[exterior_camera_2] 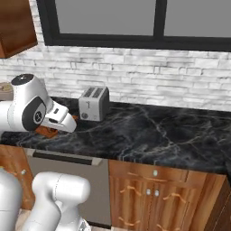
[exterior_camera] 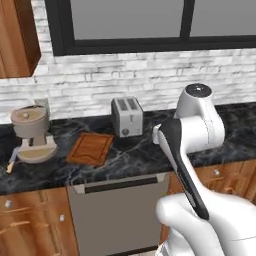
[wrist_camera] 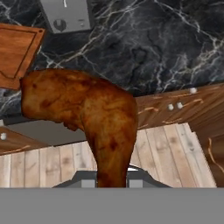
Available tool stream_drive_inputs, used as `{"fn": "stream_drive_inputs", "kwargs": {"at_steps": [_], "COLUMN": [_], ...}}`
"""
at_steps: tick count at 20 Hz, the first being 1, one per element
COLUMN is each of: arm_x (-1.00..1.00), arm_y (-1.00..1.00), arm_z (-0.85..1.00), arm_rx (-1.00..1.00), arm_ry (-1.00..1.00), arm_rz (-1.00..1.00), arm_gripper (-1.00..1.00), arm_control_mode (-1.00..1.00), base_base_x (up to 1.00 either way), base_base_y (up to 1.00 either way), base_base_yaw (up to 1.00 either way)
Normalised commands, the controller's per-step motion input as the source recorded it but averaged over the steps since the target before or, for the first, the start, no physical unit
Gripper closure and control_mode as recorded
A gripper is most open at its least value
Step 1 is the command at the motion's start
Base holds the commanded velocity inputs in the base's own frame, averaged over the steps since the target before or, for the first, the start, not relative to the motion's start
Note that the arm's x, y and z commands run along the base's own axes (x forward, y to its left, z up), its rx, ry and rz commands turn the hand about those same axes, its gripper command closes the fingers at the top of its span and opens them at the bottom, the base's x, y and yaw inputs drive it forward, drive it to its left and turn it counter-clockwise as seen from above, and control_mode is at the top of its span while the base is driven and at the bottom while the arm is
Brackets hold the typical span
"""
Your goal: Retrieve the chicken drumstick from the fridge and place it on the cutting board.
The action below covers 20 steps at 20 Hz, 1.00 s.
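A: Item one, far left of hand view: cutting board [wrist_camera: 17, 52]. Flat, reddish-brown wood, darker raised rim, lying on the black marble countertop [wrist_camera: 166, 48]. Bare on the part visible. Also seen from the left base view, just left of the toaster [exterior_camera: 127, 117].

B: Noted. Next along?

A: Item two, centre: chicken drumstick [wrist_camera: 87, 118]. Reddish-brown, curved, thick meaty end up and to the left, narrow end running down between the fingertips. Carried in the air, over the cabinet fronts and floor, short of the counter edge. Not yet above the board.

B: Tool?

A: Gripper [wrist_camera: 113, 181]. Clamped on the narrow end of the drumstick; jaws close together, tips mostly hidden behind the meat.

B: Handling grade?

A: Judged light, firm but slightly yielding. Skin glossy, so likely slippery. Not fragile. Bulk sits off to one side of the grip, so liable to swing or pivot around the pinch if jolted.

B: Preferred hold?

A: As held: on the slim shank, across its narrowest width. Thick end probably too broad and rounded for a sure pinch.

B: Rightward of that?

A: Wooden drawer fronts with small round knobs [wrist_camera: 175, 106], plank floor below. Nothing in the way.

B: Remaining work?

A: Carry up and left to the board, lower until meat rests, then release. Slow travel advised, given the offset load.
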Motion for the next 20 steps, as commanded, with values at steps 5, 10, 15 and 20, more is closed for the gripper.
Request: {"fn": "stream_drive_inputs", "kwargs": {"at_steps": [5,10,15,20], "arm_x": [0.00,0.00,0.00,0.00], "arm_y": [0.00,0.00,0.00,0.00], "arm_z": [0.00,0.00,0.00,0.00], "arm_rx": [0.00,0.00,0.00,0.00], "arm_ry": [0.00,0.00,0.00,0.00], "arm_rz": [0.00,0.00,0.00,0.00], "arm_gripper": [1.00,1.00,1.00,1.00], "arm_control_mode": [1.00,1.00,1.00,1.00], "base_base_x": [0.11,0.29,0.50,0.12], "base_base_y": [0.72,0.59,0.46,0.30], "base_base_yaw": [0.00,0.00,0.00,0.00]}}
